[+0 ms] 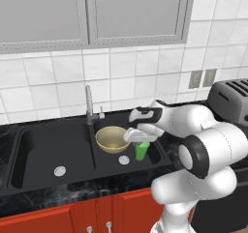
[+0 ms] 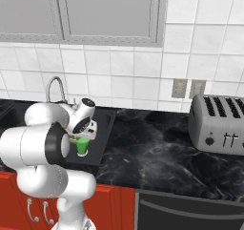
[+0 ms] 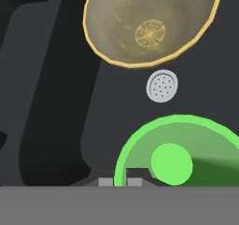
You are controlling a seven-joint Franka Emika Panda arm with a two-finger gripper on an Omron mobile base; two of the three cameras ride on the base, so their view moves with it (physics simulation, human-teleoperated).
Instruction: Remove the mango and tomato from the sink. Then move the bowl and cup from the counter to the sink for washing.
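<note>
Over the black sink [image 1: 48, 152], the gripper [image 1: 141, 139] clasps the green cup's [image 1: 142, 151] rim; the bowl [image 1: 112, 139] sits just beyond it

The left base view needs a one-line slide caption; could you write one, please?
Gripper shut on the green cup, over the sink's right basin beside the tan bowl.

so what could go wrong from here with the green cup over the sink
1. The gripper is shut on the rim of the small bright green tapered cup, an off-centre hold, so the cup may tip on release.
2. The wide tan-yellow bowl already sits in the right basin of the black matte sink, close beside the cup; a sideways drift could knock it.
3. The round silver drain lies next to the cup, which could settle unevenly on it.
</note>
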